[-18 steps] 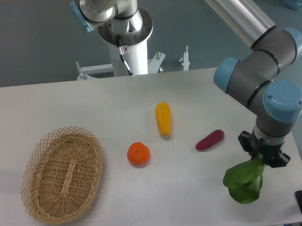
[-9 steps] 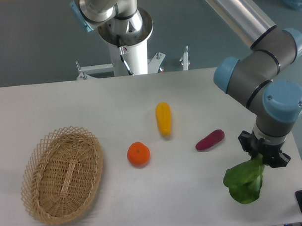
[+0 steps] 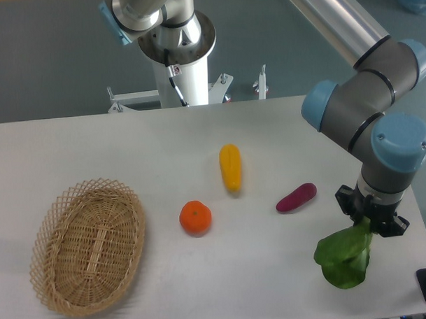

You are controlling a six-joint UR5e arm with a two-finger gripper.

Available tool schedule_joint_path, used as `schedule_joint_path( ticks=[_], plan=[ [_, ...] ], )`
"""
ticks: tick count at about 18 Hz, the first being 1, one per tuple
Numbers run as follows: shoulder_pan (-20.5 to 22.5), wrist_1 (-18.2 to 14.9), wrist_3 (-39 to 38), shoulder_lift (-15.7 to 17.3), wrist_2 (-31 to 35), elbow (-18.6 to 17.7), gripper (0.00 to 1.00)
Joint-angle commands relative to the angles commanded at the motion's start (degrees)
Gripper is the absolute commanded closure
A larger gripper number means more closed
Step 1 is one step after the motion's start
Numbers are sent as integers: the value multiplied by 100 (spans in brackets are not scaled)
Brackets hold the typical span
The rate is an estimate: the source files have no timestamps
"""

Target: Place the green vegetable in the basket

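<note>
The green vegetable is held by its stem end in the closed gripper, leaves drooping below, and could be shaken loose before the basket, far across the table, is reached.

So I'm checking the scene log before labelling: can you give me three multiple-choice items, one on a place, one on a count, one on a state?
1. Where is the basket?
A. left side of table
B. right edge
C. behind the arm

2. How many produce items lie loose on the table?
A. one
B. three
C. five

3. The green vegetable is:
A. in the basket
B. held by the claw
C. beside the orange

Answers: 1 A, the wicker sits far left. 2 B: orange, yellow vegetable, purple vegetable. 3 B, its stem is between the fingers.
</note>
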Motion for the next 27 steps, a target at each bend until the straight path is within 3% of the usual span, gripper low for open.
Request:
schedule_joint_path(
  ticks=[5, 13, 19, 21, 27],
  plan=[
    [-105, 0, -422, 26, -158, -26, 81],
    [-667, 26, -1265, 158, -176, -219, 81],
    [-1562, 35, -2108, 658, -194, -799, 81],
    [-1870, 26, -2355, 764, -194, -809, 81],
    [-2688, 26, -2602, 1133, -124, -1352, 81]
  ],
)
